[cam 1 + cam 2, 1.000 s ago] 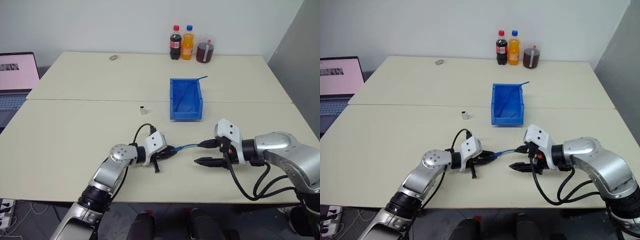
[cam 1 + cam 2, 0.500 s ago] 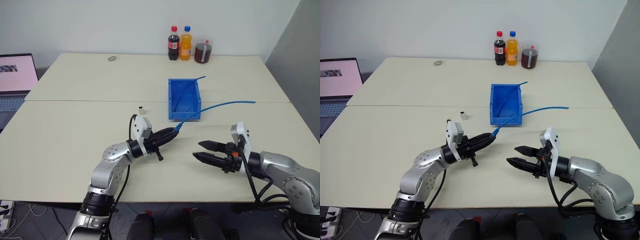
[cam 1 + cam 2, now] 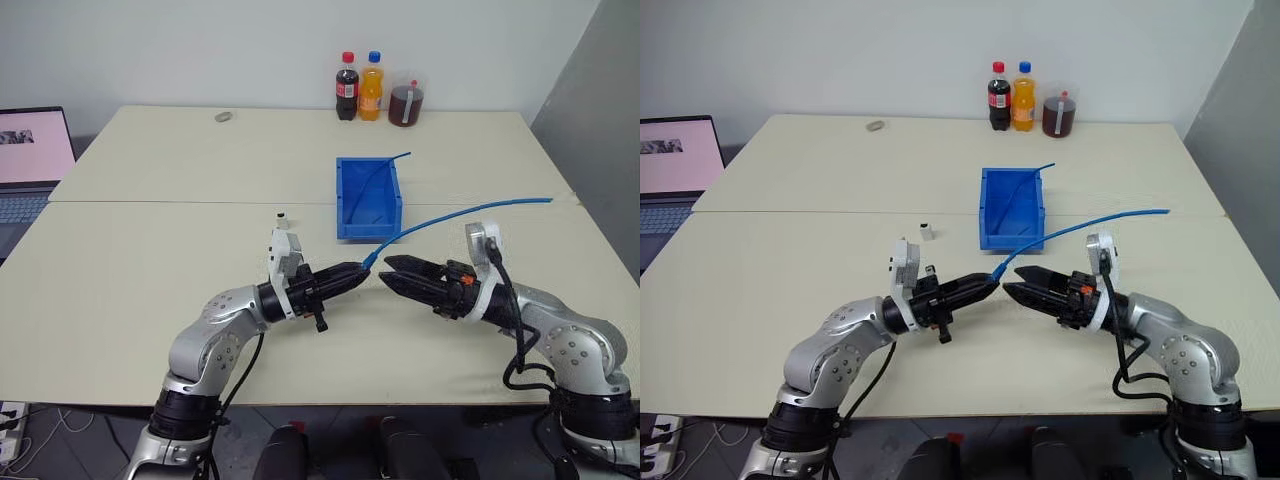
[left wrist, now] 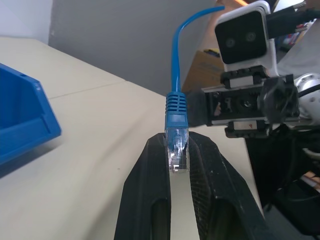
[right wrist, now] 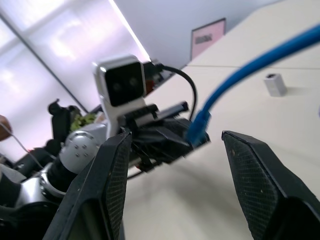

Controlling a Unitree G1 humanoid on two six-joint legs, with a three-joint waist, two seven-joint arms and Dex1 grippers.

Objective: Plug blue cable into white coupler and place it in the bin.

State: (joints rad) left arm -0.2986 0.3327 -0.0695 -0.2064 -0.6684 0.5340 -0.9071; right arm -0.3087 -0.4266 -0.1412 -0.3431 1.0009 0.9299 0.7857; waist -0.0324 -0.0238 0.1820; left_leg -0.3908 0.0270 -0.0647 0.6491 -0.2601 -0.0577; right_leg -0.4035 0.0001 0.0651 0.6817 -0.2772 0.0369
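My left gripper (image 3: 354, 272) is shut on the clear plug (image 4: 177, 151) of the blue cable (image 3: 470, 210), held above the table. The cable arcs up and away to the right, its far end in the air. My right gripper (image 3: 385, 271) is open, pointing at the left one, fingertips just short of the plug. In the right wrist view the plug's blue boot (image 5: 199, 125) hangs between my open fingers (image 5: 107, 190). The white coupler (image 3: 283, 215) stands on the table behind the left gripper, untouched. The bin (image 3: 355, 230) sits beyond both grippers.
A second thin blue cable (image 3: 377, 173) lies in the bin and sticks out over its back rim. Two bottles (image 3: 359, 86) and a jar (image 3: 405, 105) stand at the table's far edge, a small grey round object (image 3: 223, 116) at far left, a laptop (image 3: 30, 160) left.
The left gripper has risen with the plug and rolled. The right gripper swung in to face it, tips now close. The cable's free end lifted and swung right.
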